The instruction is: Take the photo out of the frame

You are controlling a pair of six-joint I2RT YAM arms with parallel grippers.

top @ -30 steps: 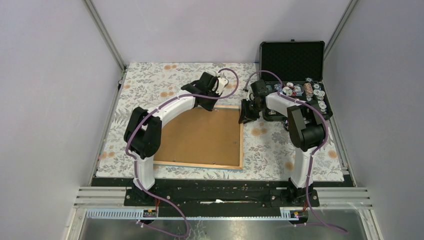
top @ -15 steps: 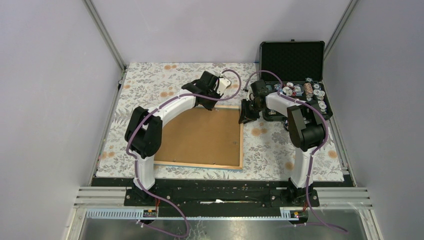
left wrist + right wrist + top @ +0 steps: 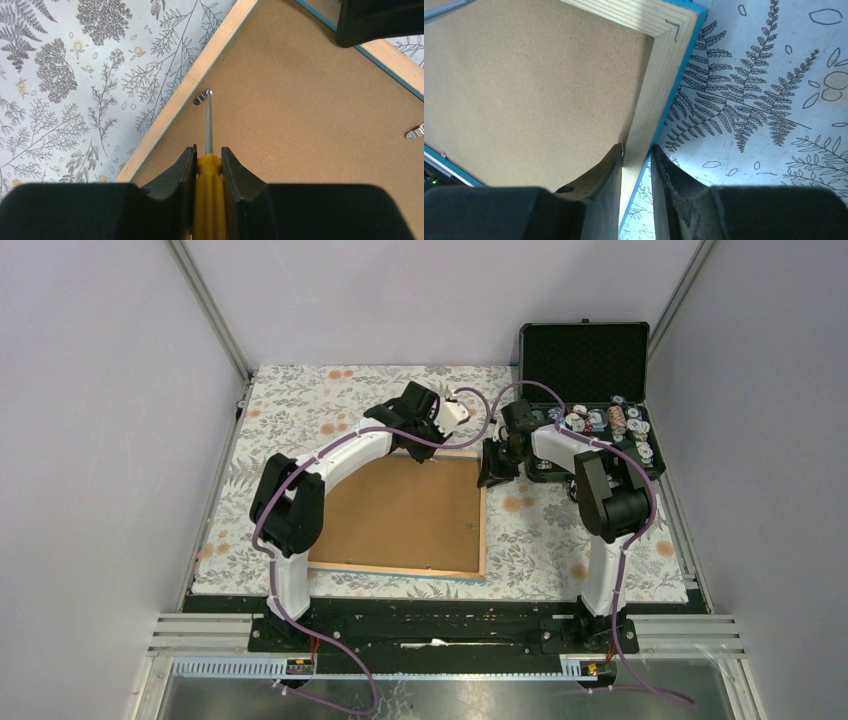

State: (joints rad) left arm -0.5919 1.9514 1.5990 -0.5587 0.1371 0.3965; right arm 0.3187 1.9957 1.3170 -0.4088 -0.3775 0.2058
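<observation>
Frame (image 3: pixel 400 515) back-up on floral cloth (image 3: pixel 300 400), brown panel showing; photo hidden from view. Left gripper (image 3: pixel 207 149) fingers narrow, clamped on yellow screwdriver (image 3: pixel 207 192); shaft runs ahead of the fingertips, tip on metal tab (image 3: pixel 201 96) beside the wood rim (image 3: pixel 649 100). Right gripper (image 3: pixel 636 149) pinches that rim just short of a corner, one finger inside, one outside.

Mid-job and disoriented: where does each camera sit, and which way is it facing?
Top external: high behind the bases, looking down at the frame lying back-up; the left arm and right arm show.
Left wrist: on the left arm, looking along the left claw and its screwdriver to a clip.
Right wrist: looking past the right claw, which pinches the frame's rim.
Shared: all three show the frame's brown back.
</observation>
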